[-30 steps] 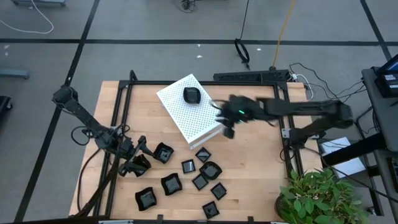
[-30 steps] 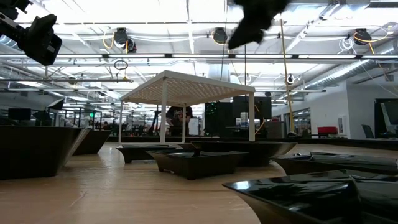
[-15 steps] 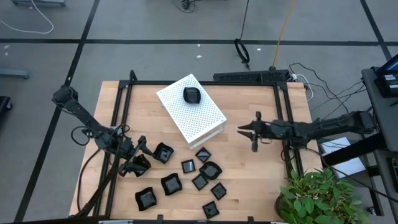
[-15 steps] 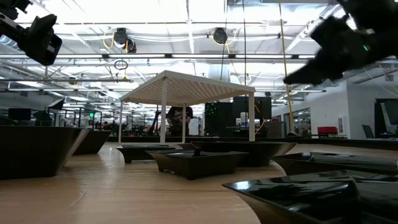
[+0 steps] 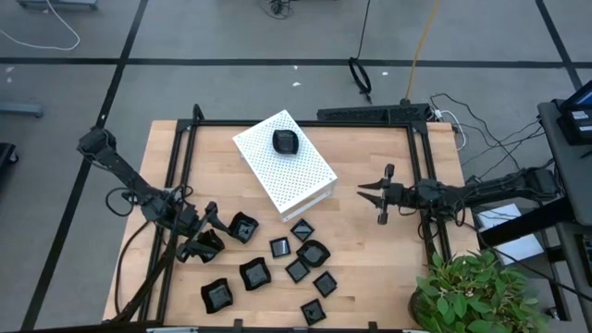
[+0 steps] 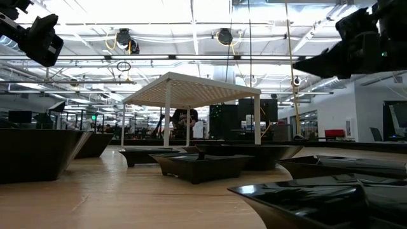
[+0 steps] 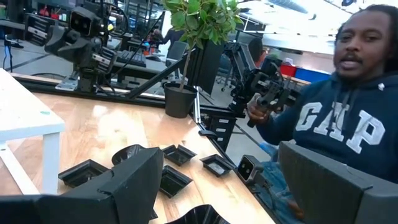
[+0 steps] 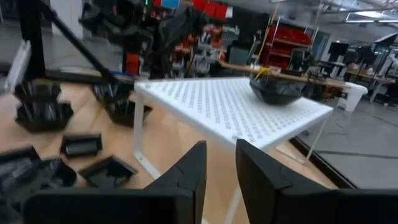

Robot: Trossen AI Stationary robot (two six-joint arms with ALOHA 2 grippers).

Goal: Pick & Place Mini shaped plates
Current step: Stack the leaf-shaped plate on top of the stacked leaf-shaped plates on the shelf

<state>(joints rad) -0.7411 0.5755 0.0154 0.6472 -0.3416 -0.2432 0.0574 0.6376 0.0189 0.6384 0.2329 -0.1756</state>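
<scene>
Several mini shaped plates (image 5: 287, 264), small glossy black dishes, lie scattered on the wooden table's near half. One more plate (image 5: 285, 141) sits on top of the white perforated box (image 5: 296, 180); the right wrist view shows this plate (image 8: 277, 89) on the box top too. My left gripper (image 5: 205, 237) hovers wide open over the leftmost plates, its fingers (image 7: 127, 186) far apart. My right gripper (image 5: 363, 191) hangs in the air right of the box, pointing at it. Only a narrow gap parts the right gripper (image 8: 221, 158) fingers, and they hold nothing.
A dark metal frame (image 5: 185, 166) borders the table top. A potted plant (image 5: 467, 291) stands at the near right corner. A person in a navy hoodie (image 7: 336, 130) sits beyond the table's near side. Bare wood (image 5: 370, 250) lies between the box and the right rail.
My right gripper has drawn back quickly from the white box's right corner toward the table's right edge, then almost stopped. The plate on the box has stayed in place. My left arm has kept still.
</scene>
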